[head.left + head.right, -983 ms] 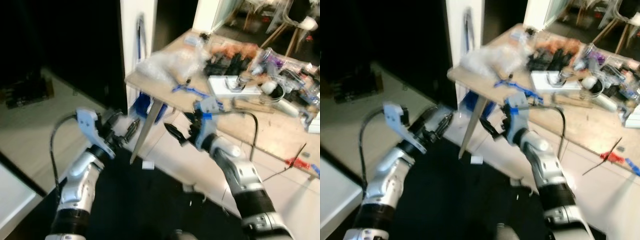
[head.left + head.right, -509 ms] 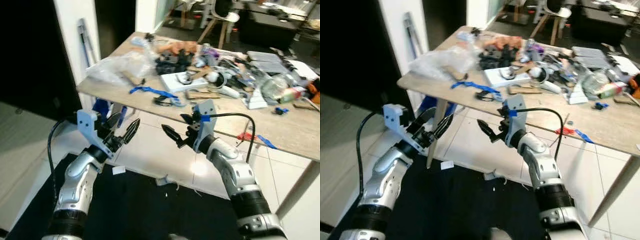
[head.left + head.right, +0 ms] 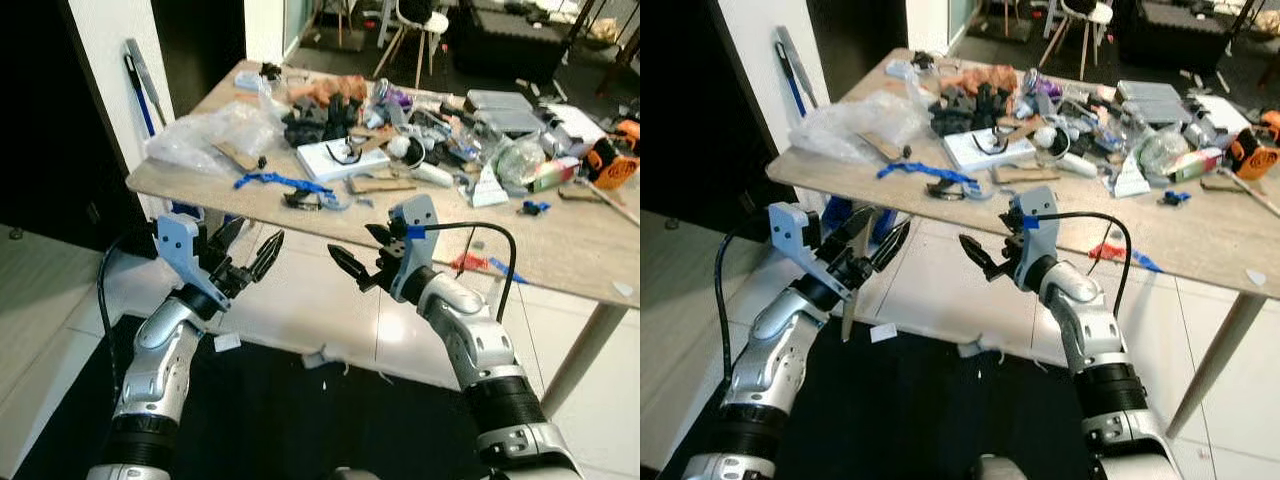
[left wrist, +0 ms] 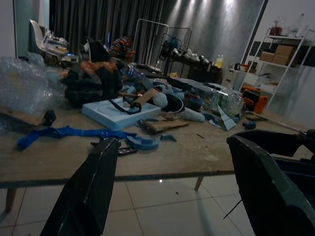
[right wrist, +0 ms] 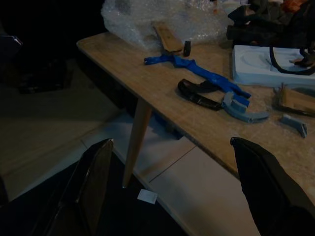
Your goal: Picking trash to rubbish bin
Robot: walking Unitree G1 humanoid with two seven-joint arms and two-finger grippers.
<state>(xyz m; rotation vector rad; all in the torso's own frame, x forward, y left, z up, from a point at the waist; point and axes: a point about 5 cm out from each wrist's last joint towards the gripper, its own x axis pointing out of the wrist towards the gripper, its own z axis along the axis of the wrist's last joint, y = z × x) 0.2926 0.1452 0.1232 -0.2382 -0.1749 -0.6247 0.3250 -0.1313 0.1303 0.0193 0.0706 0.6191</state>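
Both grippers are held raised at the frame's centre, the left gripper [image 3: 247, 262] and right gripper [image 3: 362, 262] each with fingers spread and empty. Trash is seen low in the frame: a white scrap [image 3: 227, 342] on the edge of the dark mat [image 3: 300, 420]. It is judged light, thin and limp, best pinched at an edge

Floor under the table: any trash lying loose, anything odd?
Yes. A small white scrap lies on the edge of the black mat, near the table leg, and more crumpled bits lie further along that edge. Both grippers, left gripper and right gripper, are open and hold nothing.
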